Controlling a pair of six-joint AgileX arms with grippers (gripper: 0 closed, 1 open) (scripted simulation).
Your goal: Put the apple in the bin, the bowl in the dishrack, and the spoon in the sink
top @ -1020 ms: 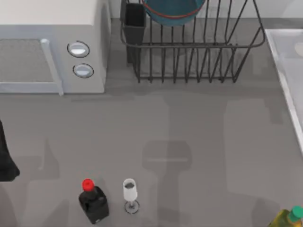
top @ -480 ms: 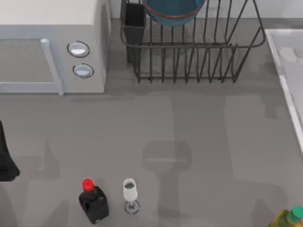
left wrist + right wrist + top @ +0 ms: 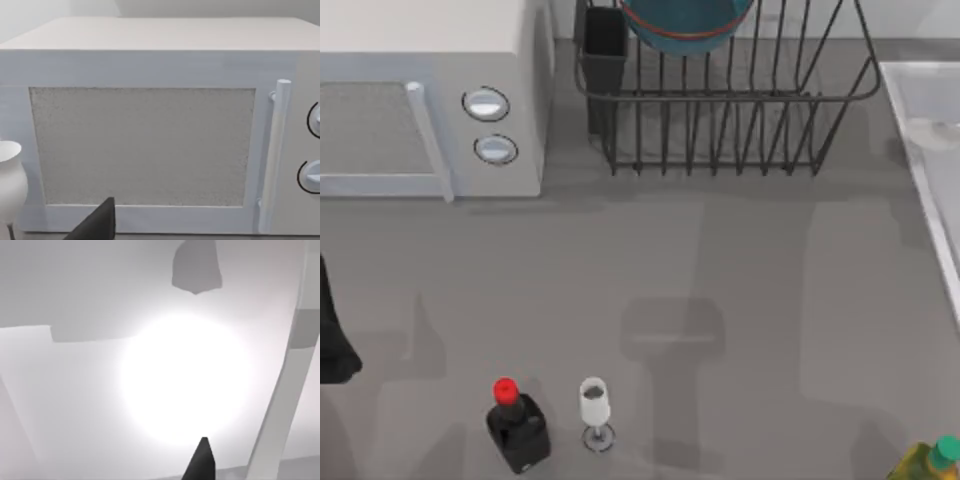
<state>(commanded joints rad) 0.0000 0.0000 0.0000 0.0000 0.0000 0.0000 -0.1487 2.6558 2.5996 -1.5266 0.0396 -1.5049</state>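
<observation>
The blue bowl (image 3: 686, 22) with its reddish rim rests in the dark wire dishrack (image 3: 730, 120) at the back, next to the rack's black utensil cup (image 3: 604, 48). The pale sink (image 3: 925, 100) lies at the right edge. In the right wrist view, the dark tip of my right gripper (image 3: 201, 461) hangs over the sink's smooth basin (image 3: 100, 390), beside its raised rim (image 3: 280, 390). My left arm (image 3: 332, 330) stays at the left edge; its gripper tip (image 3: 100, 222) faces the microwave door. The apple, the spoon and the bin are out of view.
A white microwave (image 3: 430, 100) with two knobs fills the back left, and a white vase (image 3: 10, 182) stands beside it. A black bottle with a red cap (image 3: 516, 425) and a wine glass (image 3: 594, 408) stand near the front. A yellow-green bottle (image 3: 930, 462) is at the front right.
The shadows on the table near the sink have drifted slightly to the right. The bowl, the bottles and the left arm have not moved.
</observation>
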